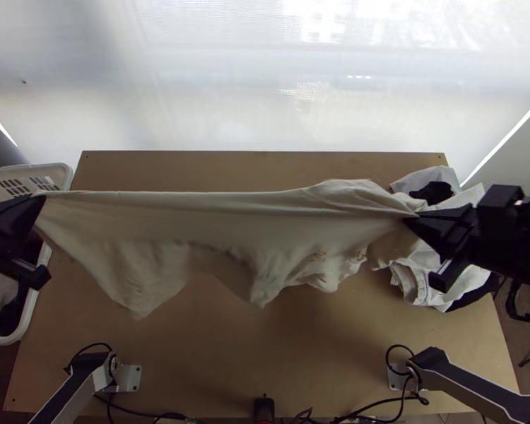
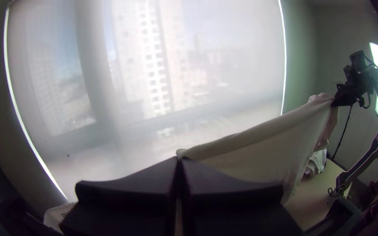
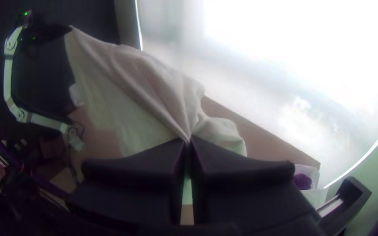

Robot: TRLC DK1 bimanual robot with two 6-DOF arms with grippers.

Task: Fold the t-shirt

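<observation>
A cream t-shirt (image 1: 215,212) hangs stretched between the two grippers above the table, its top edge taut and its lower part drooping in uneven folds. At the far left my left gripper (image 1: 42,198) is shut on one corner; the left wrist view has the left gripper (image 2: 179,160) with cloth (image 2: 258,144) running off from its tips. My right gripper (image 1: 410,218) pinches the opposite end on the right. In the right wrist view, gathered creases of the shirt (image 3: 154,87) converge at the right gripper (image 3: 188,140), whose fingers are together.
White and black clothes (image 1: 442,283) lie piled at the table's right side, beneath the right gripper. A white basket (image 1: 32,311) with clothes inside stands off the left edge. The wooden table (image 1: 215,353) has cables along its near edge. A bright window blind (image 1: 265,85) is behind.
</observation>
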